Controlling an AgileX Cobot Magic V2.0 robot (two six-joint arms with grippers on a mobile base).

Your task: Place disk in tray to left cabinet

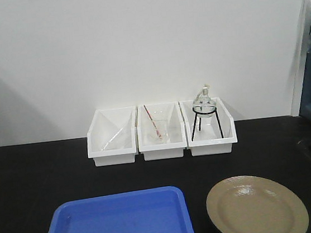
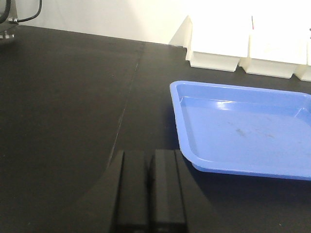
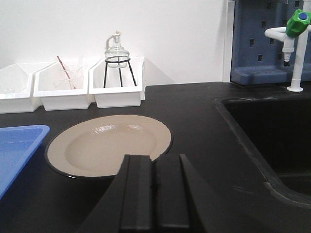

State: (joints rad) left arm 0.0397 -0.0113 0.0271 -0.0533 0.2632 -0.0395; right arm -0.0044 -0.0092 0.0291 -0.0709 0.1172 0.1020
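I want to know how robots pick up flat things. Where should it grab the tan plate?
Probably by its raised black rim, on the near edge facing the right gripper. The disk lies flat, so only the rim can be pinched; the blue tray sits close on its left.

1. The front-facing view looks down across the desk point(image 1: 27, 176) toward the wall point(image 1: 135, 40).
2. The left wrist view sits low behind the left tool point(image 2: 149, 194), close beside the tray point(image 2: 243, 131).
3. The right wrist view sits low behind the right tool point(image 3: 154, 194), near the disk point(image 3: 107, 143); all three views share the tray and the white bins point(image 1: 161, 141).
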